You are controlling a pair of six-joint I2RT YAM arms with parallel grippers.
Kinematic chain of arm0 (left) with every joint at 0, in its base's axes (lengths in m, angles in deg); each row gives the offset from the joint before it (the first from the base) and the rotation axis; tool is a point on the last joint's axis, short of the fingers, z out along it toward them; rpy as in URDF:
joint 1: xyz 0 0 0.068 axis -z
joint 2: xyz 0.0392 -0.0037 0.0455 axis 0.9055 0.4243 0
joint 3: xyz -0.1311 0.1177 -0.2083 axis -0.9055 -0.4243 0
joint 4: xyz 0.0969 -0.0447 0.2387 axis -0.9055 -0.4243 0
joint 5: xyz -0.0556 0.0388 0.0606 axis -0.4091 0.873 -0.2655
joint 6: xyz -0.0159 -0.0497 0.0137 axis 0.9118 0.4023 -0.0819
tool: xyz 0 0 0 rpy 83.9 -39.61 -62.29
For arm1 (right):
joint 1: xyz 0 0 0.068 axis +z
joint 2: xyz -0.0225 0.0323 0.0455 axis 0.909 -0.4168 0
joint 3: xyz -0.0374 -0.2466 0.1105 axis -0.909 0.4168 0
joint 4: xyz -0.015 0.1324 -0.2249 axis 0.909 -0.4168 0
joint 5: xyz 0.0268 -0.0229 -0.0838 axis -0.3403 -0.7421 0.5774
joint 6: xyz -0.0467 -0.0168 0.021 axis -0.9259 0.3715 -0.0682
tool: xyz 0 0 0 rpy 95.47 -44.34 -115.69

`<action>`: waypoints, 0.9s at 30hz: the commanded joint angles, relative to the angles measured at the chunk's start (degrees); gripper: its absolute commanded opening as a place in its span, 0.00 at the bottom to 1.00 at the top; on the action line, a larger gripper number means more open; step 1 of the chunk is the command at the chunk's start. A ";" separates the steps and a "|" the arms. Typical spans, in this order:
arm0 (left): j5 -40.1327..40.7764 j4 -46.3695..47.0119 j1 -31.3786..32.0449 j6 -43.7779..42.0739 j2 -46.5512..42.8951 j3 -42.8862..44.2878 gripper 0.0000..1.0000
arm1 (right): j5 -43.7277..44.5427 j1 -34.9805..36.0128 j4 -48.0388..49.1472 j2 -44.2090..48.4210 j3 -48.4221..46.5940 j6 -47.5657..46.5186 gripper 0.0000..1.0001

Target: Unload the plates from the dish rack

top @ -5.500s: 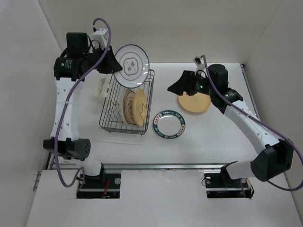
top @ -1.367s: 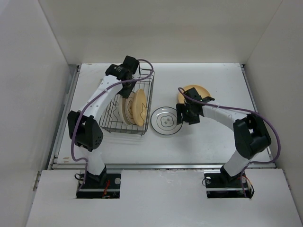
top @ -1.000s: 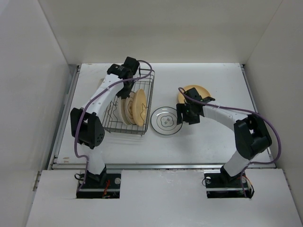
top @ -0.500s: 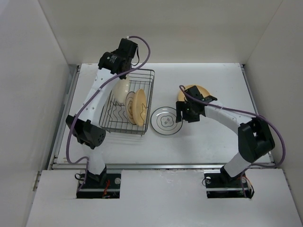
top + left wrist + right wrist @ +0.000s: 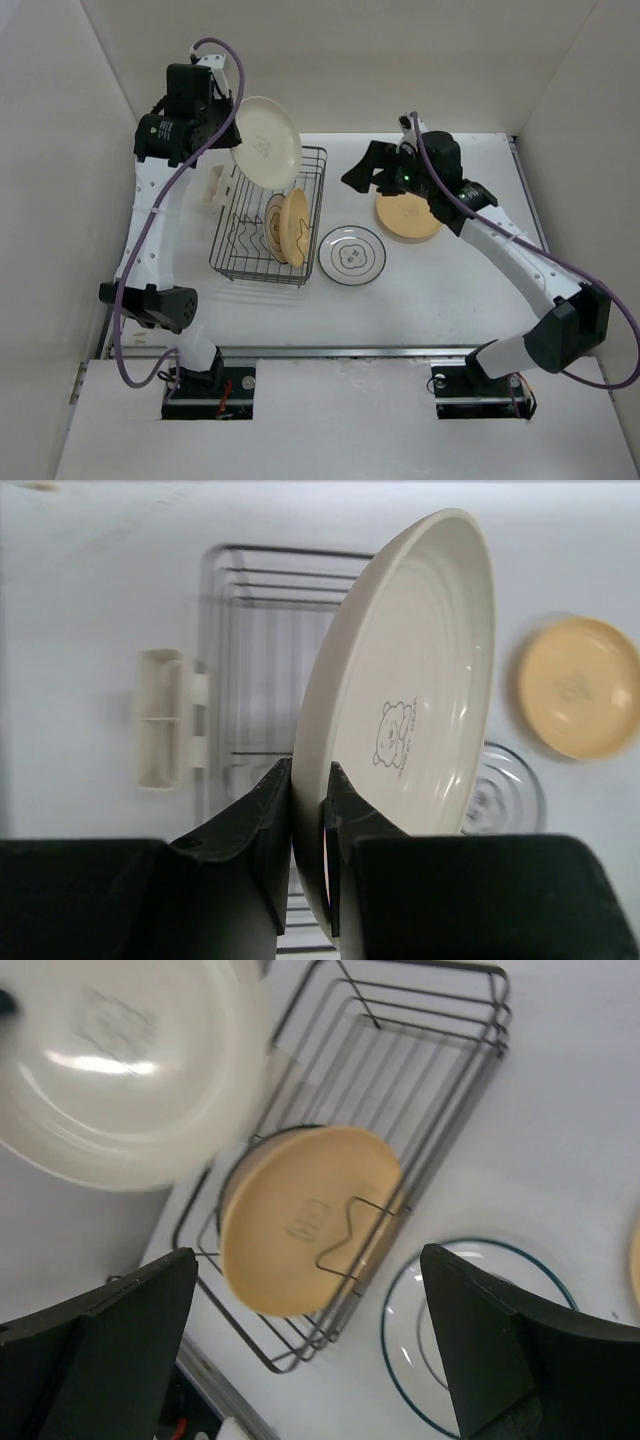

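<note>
Pinching the rim of a cream plate (image 5: 410,680) between pressed fingers (image 5: 265,820), the left gripper (image 5: 308,780) holds it tilted in the air over the far end of the rack (image 5: 240,250), clear of the wires. A small bear print shows on its face. Its lowest edge is hidden behind the fingers in the left wrist view, and the right wrist view shows the same plate as a blur cut off at the frame's edge. An upright tan plate (image 5: 305,1220) stands between the rack's prongs with a paler plate (image 5: 270,222) just behind it, largely covered; whether a third stands there cannot be told. On the table (image 5: 450,290) just right of the rack lies a ringed plate (image 5: 352,255), and beyond it a flat tan plate (image 5: 410,222), partly covered by the right arm (image 5: 510,250). The right gripper (image 5: 365,170) hangs above the table, its fingers (image 5: 120,1350) spread wide on nothing. A small cream holder (image 5: 213,186) sits against the rack's left side.
</note>
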 commanded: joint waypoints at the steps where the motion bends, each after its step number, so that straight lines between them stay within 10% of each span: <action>1: -28.93 0.80 -0.91 4.74 0.74 -2.48 0.00 | -8.27 0.45 7.71 -3.29 -4.76 2.58 0.99; 12: -52.55 6.68 -1.43 7.82 0.65 -11.01 0.00 | -10.47 0.45 10.17 -8.40 -3.89 5.84 0.90; 15: -52.55 6.68 -1.43 7.82 0.65 -11.71 0.00 | -9.59 0.45 10.17 -7.78 -3.36 5.84 0.46; 16: -52.55 6.68 -1.43 7.82 0.65 -12.24 0.00 | -9.59 0.45 10.17 -7.26 -3.36 5.84 0.13; 18: -50.98 6.68 -1.43 7.20 0.12 -12.24 0.02 | -8.28 0.45 10.17 -6.64 -2.83 5.84 0.00; 25: -25.51 -0.51 0.67 -0.33 -0.49 -8.13 0.97 | 1.37 -1.39 5.17 -3.48 -2.83 7.41 0.00; 27: -15.23 -1.75 1.90 -1.49 -0.49 -7.50 1.00 | 9.77 -3.67 -0.25 -2.69 -2.83 10.13 0.00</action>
